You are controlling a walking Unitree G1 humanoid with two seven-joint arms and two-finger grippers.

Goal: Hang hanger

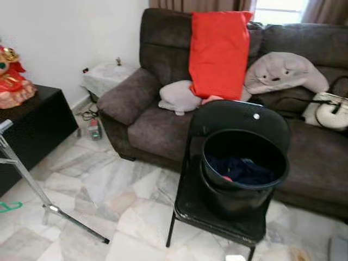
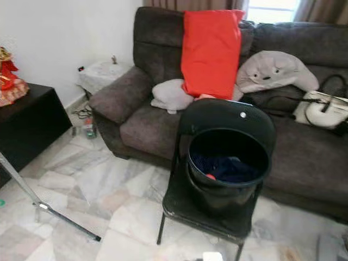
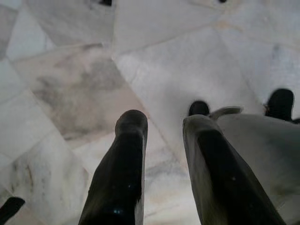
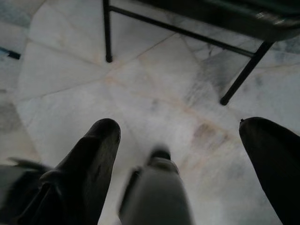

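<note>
- A black chair (image 1: 217, 206) stands on the marble floor (image 1: 109, 185) in front of a dark sofa (image 1: 157, 125).
- A black bucket (image 1: 244, 168) sits on the chair seat, with dark blue cloth (image 1: 242, 169) and a bit of red inside.
- On the sofa, a red cushion (image 1: 218, 51) leans upright against the backrest, with a grey pillow (image 1: 179, 97) beside it, a grey plush (image 1: 283, 73) to its right and a white bag (image 1: 331, 111) at the far right.
- A metal rack (image 1: 27, 182) stands at the left, its foot bar lying across the floor.
- A green hanger (image 1: 10, 206) hangs above the floor at the left edge, just beside the rack and well apart from the chair.
- A black cabinet (image 1: 32, 128) stands against the left wall with a red figurine (image 1: 12, 76) on top.
- A small white-covered table (image 1: 106, 76) sits in the corner next to the sofa arm.
- The left gripper (image 3: 164, 122) points down at bare floor, its fingers (image 3: 126, 159) a narrow gap apart and holding nothing.
- The right gripper (image 4: 180, 129) also points at the floor near the chair legs, its fingers (image 4: 93, 154) spread wide and empty.
</note>
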